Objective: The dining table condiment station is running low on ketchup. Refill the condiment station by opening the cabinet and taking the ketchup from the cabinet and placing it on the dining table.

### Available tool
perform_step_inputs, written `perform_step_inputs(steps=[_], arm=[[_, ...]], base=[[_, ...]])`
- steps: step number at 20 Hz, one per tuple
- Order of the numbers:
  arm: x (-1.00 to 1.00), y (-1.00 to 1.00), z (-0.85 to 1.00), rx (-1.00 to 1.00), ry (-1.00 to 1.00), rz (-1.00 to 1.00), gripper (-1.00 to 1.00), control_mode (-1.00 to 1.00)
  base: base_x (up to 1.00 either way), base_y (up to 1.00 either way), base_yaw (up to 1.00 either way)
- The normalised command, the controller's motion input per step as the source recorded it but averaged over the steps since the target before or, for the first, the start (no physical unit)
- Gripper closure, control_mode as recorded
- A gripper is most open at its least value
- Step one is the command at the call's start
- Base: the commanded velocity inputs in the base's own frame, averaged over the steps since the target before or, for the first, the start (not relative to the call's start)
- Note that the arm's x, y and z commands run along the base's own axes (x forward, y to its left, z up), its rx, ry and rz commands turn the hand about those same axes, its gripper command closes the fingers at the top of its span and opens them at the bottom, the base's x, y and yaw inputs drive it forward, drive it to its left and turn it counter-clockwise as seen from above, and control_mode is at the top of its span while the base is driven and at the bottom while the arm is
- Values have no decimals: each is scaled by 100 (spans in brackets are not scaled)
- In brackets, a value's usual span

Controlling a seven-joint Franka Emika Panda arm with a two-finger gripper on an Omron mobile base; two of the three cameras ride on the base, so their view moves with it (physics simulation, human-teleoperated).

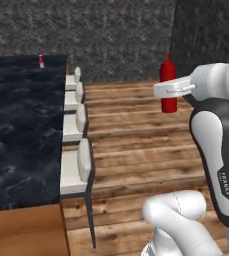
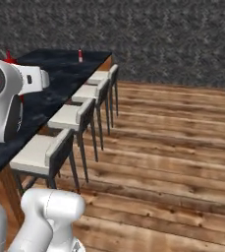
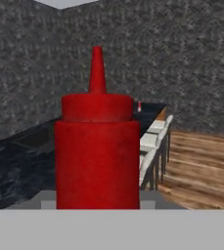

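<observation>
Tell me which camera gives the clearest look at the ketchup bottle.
The hand view: the ketchup stands upright and close, with body, cap and pointed nozzle all plain. The left base view shows it small, held in the gripper above the wooden floor. In the right base view just a red sliver peeks from behind the arm.

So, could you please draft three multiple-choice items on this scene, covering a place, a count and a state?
1. Where is the ketchup?
A. on the table
B. held in the air over the floor
C. on a stool
2. How many stools line the table?
A. two
B. four
C. six
3. How does the bottle stand?
A. upright
B. upside down
C. on its side

Key: 1 B, the gripper holds it above the wooden floor. 2 B, four white seats show in a row. 3 A, the nozzle points up.
</observation>
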Motion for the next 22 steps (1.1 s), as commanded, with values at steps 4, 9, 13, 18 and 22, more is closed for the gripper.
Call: perform_step_inputs(steps=[4,9,13,18,22], arm=[[0,0,0,0,0,0,100,100],[0,0,0,0,0,0,100,100],[0,0,0,0,0,0,100,100],[0,0,0,0,0,0,100,100],[0,0,0,0,0,0,100,100]], base=[[68,-98,41],[75,-84,49],[95,-65,55],[99,-48,64],[86,-50,67]])
